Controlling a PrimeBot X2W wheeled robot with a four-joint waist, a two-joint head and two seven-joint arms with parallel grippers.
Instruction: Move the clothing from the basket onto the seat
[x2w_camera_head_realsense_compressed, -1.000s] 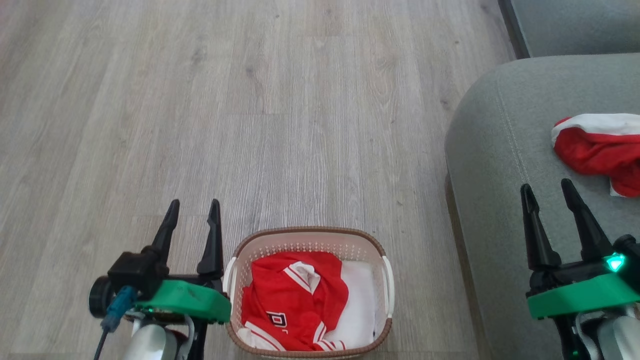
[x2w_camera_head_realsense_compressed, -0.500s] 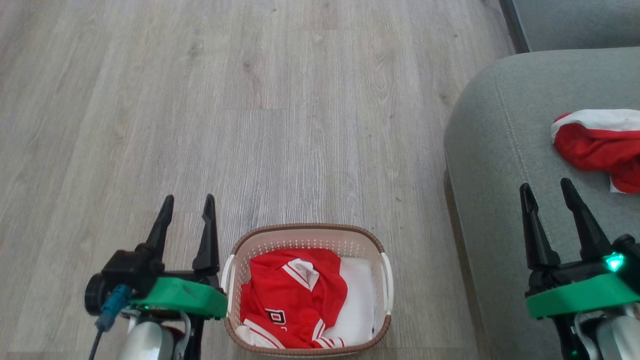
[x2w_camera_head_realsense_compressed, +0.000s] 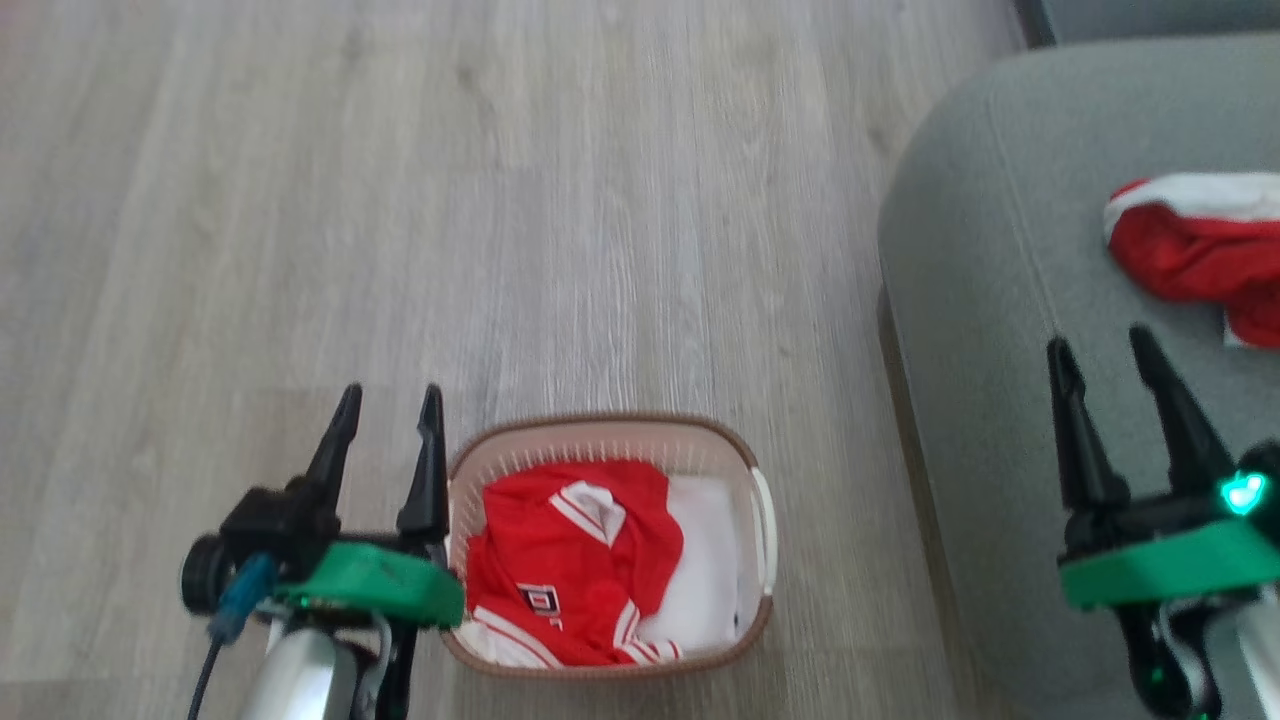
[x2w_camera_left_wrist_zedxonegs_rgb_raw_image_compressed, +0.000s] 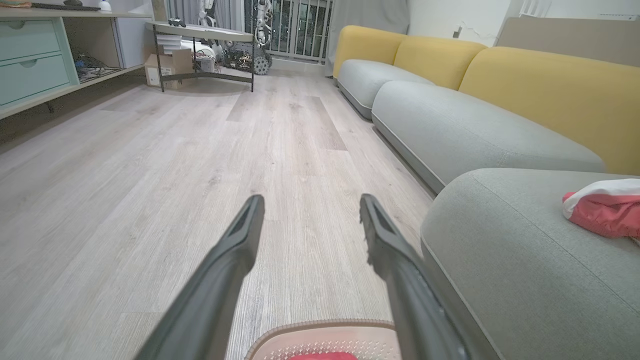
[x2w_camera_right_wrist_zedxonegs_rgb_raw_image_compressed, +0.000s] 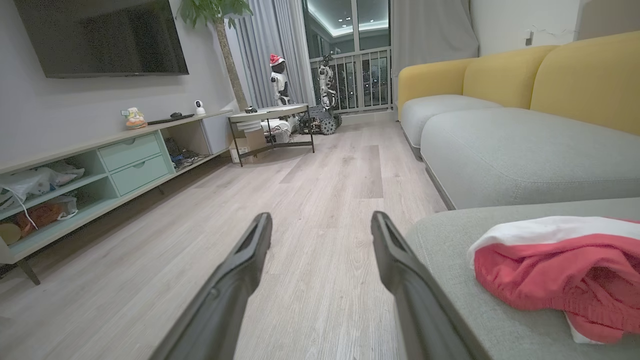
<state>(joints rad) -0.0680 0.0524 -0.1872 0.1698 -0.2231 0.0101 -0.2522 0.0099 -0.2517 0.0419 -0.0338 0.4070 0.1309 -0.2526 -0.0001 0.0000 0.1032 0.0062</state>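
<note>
The red clothing (x2w_camera_head_realsense_compressed: 565, 560) lies crumpled in the basket (x2w_camera_head_realsense_compressed: 600, 425). It is light and limp, I think, so a raised fold near the white collar (x2w_camera_head_realsense_compressed: 595, 505) seems the best hold (flat cloth would slip). The left gripper (x2w_camera_head_realsense_compressed: 390, 400) and the right gripper (x2w_camera_head_realsense_compressed: 1100, 345) stand wide and empty. The garment (x2w_camera_head_realsense_compressed: 1200, 250) on the seat (x2w_camera_head_realsense_compressed: 980, 300) is cut off, and the lettering (x2w_camera_head_realsense_compressed: 540, 600) is blurred.

Pale wood floor (x2w_camera_head_realsense_compressed: 500, 200) runs past a sideboard (x2w_camera_right_wrist_zedxonegs_rgb_raw_image_compressed: 130, 160).
</note>
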